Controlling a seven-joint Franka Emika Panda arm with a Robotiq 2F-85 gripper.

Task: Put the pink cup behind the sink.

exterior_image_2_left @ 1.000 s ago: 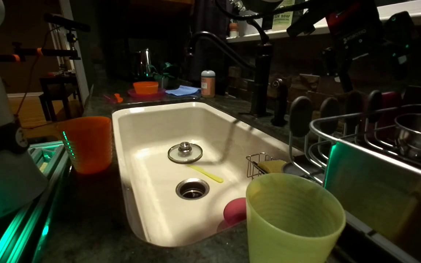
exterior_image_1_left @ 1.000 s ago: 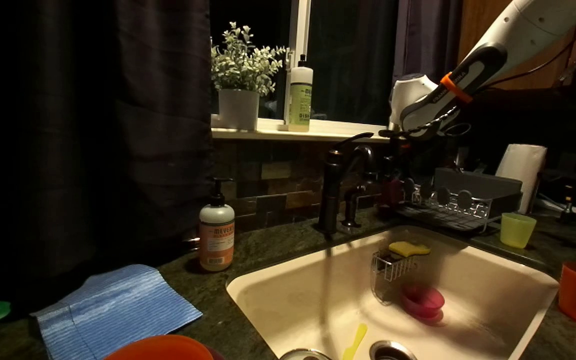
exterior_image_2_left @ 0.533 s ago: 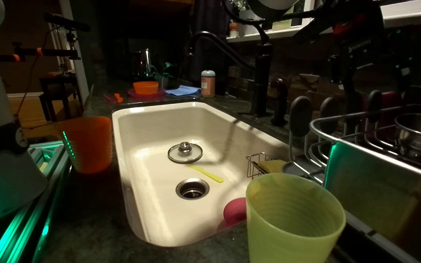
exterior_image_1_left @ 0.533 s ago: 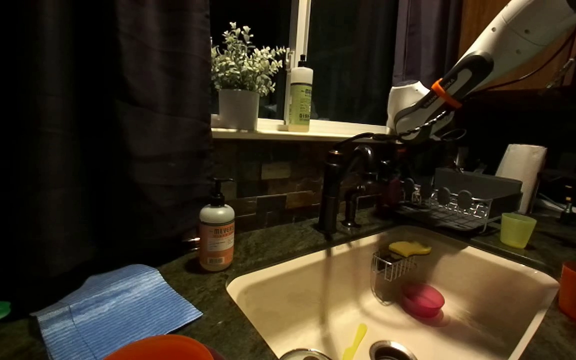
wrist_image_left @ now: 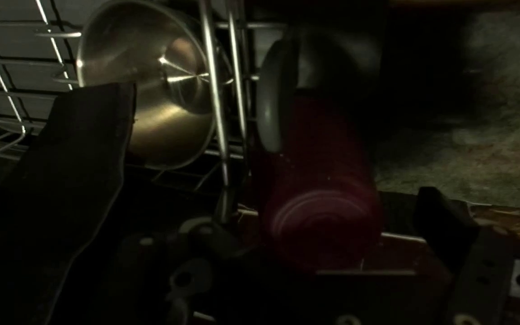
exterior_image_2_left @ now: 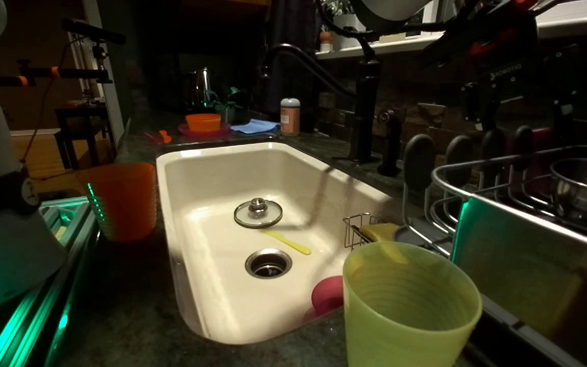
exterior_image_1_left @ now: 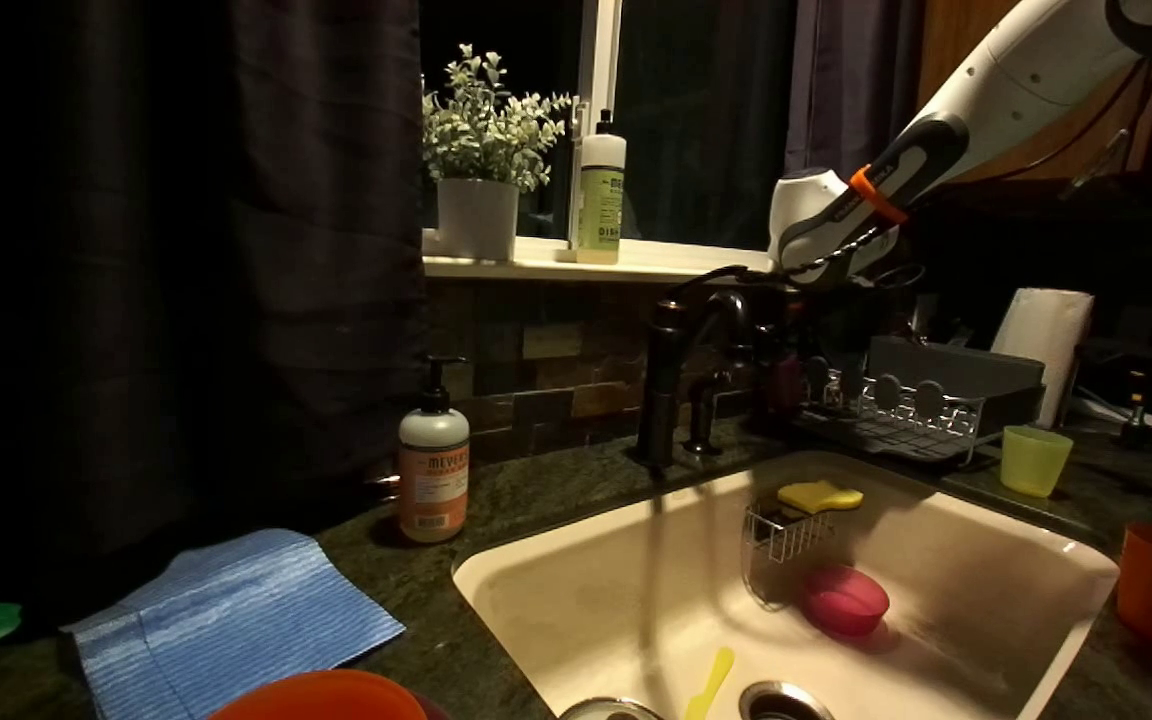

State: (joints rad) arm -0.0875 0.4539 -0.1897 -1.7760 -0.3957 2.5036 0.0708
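Right of the faucet, we find the Robotiq gripper has just dropped lower, its fingers spread wide over the magenta plastic cup beside the dish rack, so grasping likely comes next, before placing behind the sink.

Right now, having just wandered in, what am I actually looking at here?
A robot arm is at the dish rack by the sink. In the dim wrist view, its jaws stand open on either side of a dark pink cup at the rack's edge, seemingly not gripping it. The job is to put that cup behind the sink, so gripping it probably comes next. A rounder pink item, a yellow utensil and a glass lid lie in the sink.
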